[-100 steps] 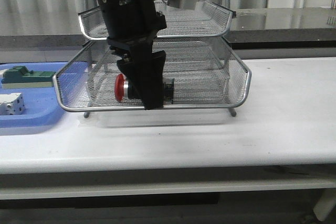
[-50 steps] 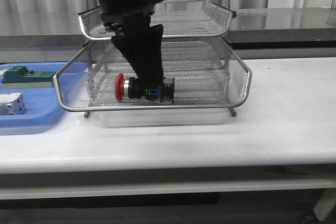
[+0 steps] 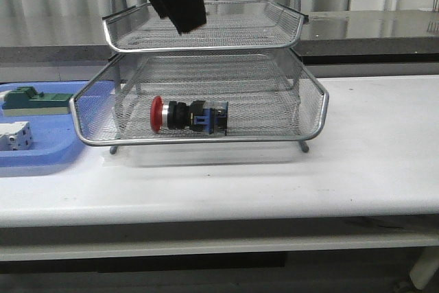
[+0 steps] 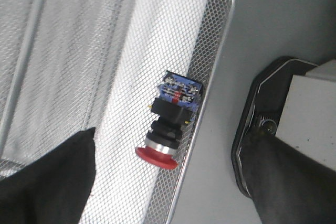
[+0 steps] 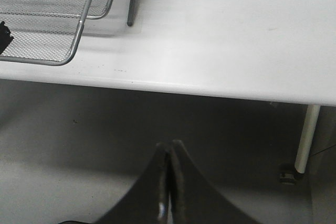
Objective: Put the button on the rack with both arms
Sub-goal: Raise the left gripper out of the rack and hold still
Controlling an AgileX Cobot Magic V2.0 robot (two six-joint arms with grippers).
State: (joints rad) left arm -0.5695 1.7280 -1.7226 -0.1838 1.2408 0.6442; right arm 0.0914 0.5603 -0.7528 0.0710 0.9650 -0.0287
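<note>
Left gripper (image 3: 180, 6) spread wide and holding nothing, with its two dark fingers (image 4: 52, 182) far apart in the left wrist view and bare mesh showing between them. In the front view, up at 12 o'clock, hanging in front of the upper tier's rim and clear of everything below. Right gripper (image 5: 169, 148) pinched tight, fingertips pressed together with nothing between them, out past the table's near edge, over the floor. Directly beneath the left gripper, toward 6 o'clock, the button (image 3: 188, 115) lying on its side in the lower tray of the rack (image 3: 206, 139), close behind the front rim, touched by neither gripper. Red cap turned to 9 o'clock, black middle next, blue rear block at the 3 o'clock end. Seen from the left wrist, the button (image 4: 170, 124) just beside the tray's wire rim and nearly parallel to it. Rack standing on the white table (image 3: 343, 183), with two mesh tiers in sight. Farther out at 9 o'clock, a flat blue tray (image 3: 48, 157) on the table, carrying a green block (image 3: 34, 99) and a white block (image 3: 15, 135), well apart from the button.
</note>
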